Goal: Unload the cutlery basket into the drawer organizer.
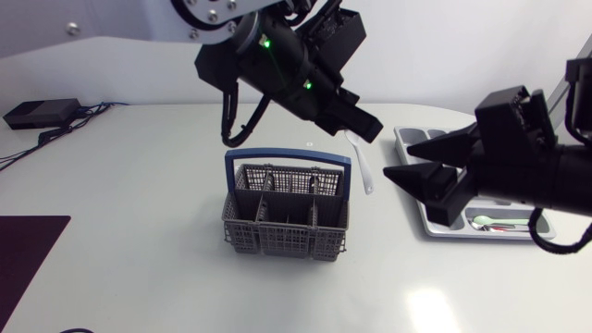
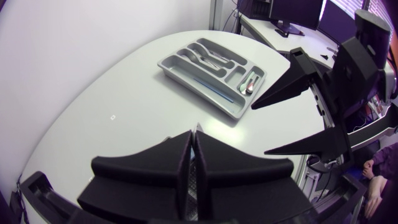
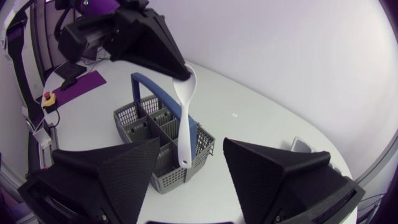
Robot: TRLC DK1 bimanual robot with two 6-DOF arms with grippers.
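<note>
My left gripper point(image 1: 359, 125) hangs above and just right of the grey cutlery basket point(image 1: 277, 236) with its blue handle point(image 1: 287, 159). It is shut on the top end of a white plastic spoon-like utensil point(image 1: 363, 165), which dangles down. In the right wrist view the utensil point(image 3: 186, 118) hangs from the left gripper point(image 3: 177, 70) in front of the basket point(image 3: 134, 118), ahead of my open right gripper point(image 3: 191, 149). The right gripper point(image 1: 400, 159) stands just right of the utensil, not touching it, over the grey drawer organizer point(image 1: 427, 220). The left wrist view shows the left gripper point(image 2: 194, 146), the organizer point(image 2: 180, 74) and the right gripper point(image 2: 258, 129).
The organizer holds several pieces: spoons point(image 2: 208, 56), a blue-handled piece point(image 2: 214, 91), and green and red handled ones point(image 2: 249, 84). A black box with cables point(image 1: 42, 112) sits at the back left. A dark purple mat point(image 1: 28, 254) lies at the front left.
</note>
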